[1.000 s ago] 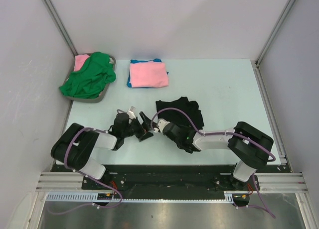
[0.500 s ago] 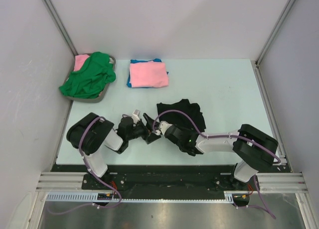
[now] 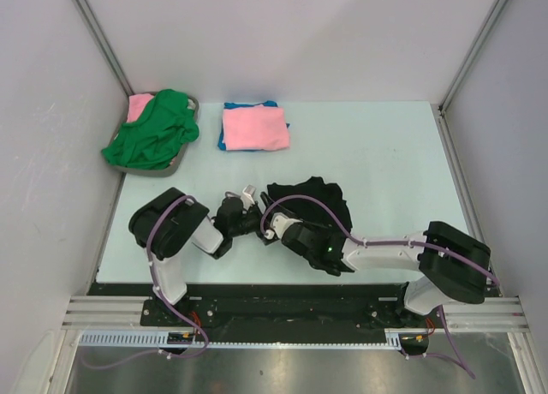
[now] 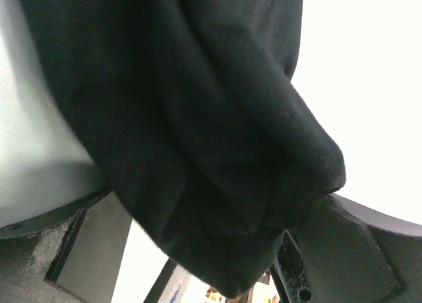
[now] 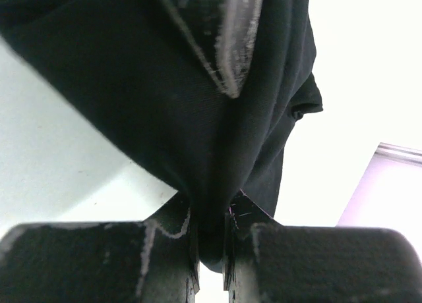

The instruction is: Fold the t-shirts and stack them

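While both arms are reaching in low over the pale green surface (image 3: 394, 154), the black t-shirt (image 3: 317, 193) is lying crumpled near its middle, just beyond the two wrists. The right end effector (image 5: 211, 234) is pressing its fingers together on a hanging fold of that shirt, pinching it. The left end effector (image 4: 217, 270) is holding its fingers spread wide, with a thick bunch of the same cloth sagging between them.

At the far left corner a green t-shirt (image 3: 154, 128) is spilling over a grey tray (image 3: 163, 172) and covering most of a pink garment (image 3: 139, 105). Just beside the tray, a folded pink t-shirt (image 3: 255, 127) is resting on a folded blue t-shirt (image 3: 222, 141), which is showing only at its edges. Both piles are sitting well apart from the black shirt.

A purple cable (image 3: 330, 211) is arching across the black shirt, and the right arm is covering the shirt's near edge. From above, black fingers against black cloth are proving hard to separate. A scuffed grey wedge (image 5: 227, 39) is poking into the right wrist view; I cannot tell what it is.
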Controlling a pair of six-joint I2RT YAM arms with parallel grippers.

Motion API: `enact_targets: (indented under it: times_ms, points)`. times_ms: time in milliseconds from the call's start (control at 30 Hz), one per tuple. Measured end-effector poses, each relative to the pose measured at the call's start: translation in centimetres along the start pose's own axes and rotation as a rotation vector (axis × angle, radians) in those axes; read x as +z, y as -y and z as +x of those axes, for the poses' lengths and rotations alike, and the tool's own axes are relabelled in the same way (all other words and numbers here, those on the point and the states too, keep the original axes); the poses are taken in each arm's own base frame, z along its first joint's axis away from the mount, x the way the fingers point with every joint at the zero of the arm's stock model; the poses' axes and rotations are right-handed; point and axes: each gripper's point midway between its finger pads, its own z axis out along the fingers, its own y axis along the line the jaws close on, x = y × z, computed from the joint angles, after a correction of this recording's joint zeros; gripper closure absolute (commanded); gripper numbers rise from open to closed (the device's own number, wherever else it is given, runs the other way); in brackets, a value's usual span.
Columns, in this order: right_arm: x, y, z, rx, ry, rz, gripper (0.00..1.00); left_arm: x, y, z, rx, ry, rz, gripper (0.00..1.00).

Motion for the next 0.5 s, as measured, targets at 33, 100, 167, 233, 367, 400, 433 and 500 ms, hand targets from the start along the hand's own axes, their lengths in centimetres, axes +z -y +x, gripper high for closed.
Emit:
enact_targets:
  times_ms: [33,100,167,233,367,400,433,500]
  points:
    - [-0.2,-0.1,0.0,-0.001,0.000,0.000,1.00,0.2,0.1,-0.1,0.002,0.000,0.004,0.00]
    - [-0.6,-0.4,0.0,-0.004,0.000,-0.003,1.00,0.6,0.2,-0.3,0.006,0.000,0.011,0.00]
    - [-1.1,-0.7,0.0,-0.007,-0.001,-0.003,1.00,1.1,0.4,-0.5,0.012,-0.002,0.018,0.00]
    - [-1.4,-1.0,0.1,-0.012,-0.002,-0.005,1.00,1.6,0.6,-0.7,0.017,-0.003,0.025,0.00]
    - [-2.2,-1.7,0.1,-0.024,0.000,-0.015,1.00,2.1,0.9,-0.9,0.020,-0.008,0.039,0.00]
    - [-2.3,-1.8,0.1,-0.025,0.001,-0.015,1.00,2.2,1.0,-1.0,0.020,-0.008,0.042,0.00]
    - [-2.4,-1.9,0.1,-0.026,0.002,-0.016,1.00,2.2,1.0,-1.0,0.020,-0.009,0.044,0.00]
    - [-2.7,-2.2,0.1,-0.033,0.001,-0.020,1.00,2.3,1.0,-1.0,0.021,-0.012,0.047,0.00]
